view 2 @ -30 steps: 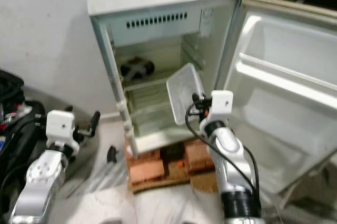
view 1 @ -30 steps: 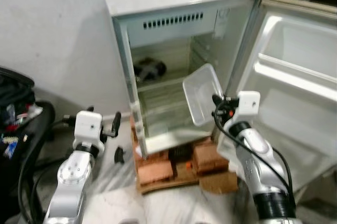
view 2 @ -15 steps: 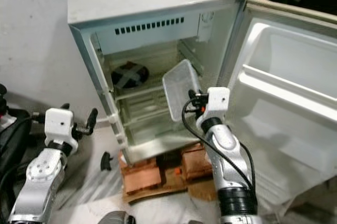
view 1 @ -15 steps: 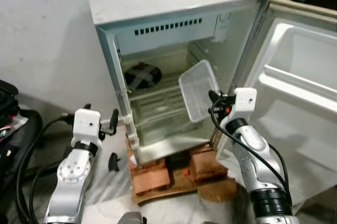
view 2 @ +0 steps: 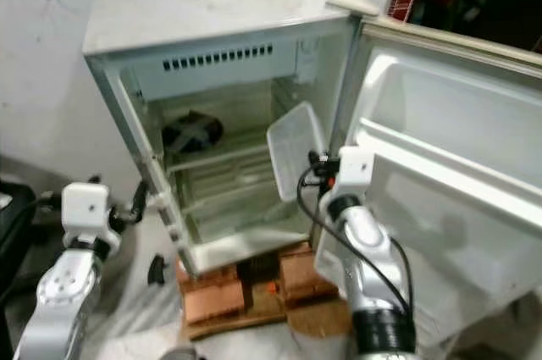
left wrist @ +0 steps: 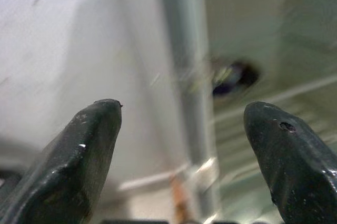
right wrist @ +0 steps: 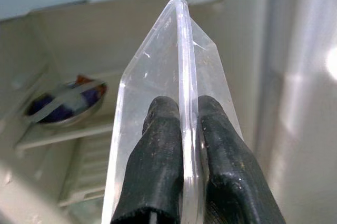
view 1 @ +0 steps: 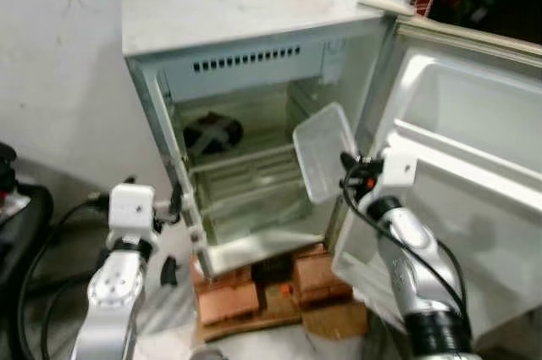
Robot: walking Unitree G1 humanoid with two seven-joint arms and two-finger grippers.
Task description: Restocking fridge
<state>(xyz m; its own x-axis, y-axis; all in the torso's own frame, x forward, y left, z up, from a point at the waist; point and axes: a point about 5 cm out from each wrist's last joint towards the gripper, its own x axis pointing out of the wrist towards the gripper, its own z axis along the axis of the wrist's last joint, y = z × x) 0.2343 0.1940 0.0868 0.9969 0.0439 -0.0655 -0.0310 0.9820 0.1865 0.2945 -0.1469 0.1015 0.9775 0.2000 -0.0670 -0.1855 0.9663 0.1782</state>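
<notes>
Right now my right gripper [right wrist: 180, 129] is pinched tight on the rim of a clear tub [view 1: 324, 151]. In the right wrist view, the two fingers [right wrist: 158, 145] squeeze the thin edge from both sides, so the tub cannot slip. I hold it by the rim because that is the only thin part the fingers can close on.

I carry the tub tipped up on its side, just in front of the open fridge [view 1: 246, 114], near its right wall. Held that way it is narrow, so I think it can pass between the wall and the shelf [view 1: 246, 157]. It looks empty, so nothing can fall out while it is tipped.

The door [view 1: 457, 148] is swung wide to the right, and that leaves me room to reach in. A dark bowl [view 2: 191, 133] sits at the back of the shelf on the left, so the free room is on the right side.

My left gripper [left wrist: 181, 150] is wide open and holds nothing. It waits low by the fridge's left edge, out of the way.

The fridge stands on bricks [view 1: 271, 288], so I must push gently and not shake it.

I think my next job is to slide the tub in and lay it flat.
</notes>
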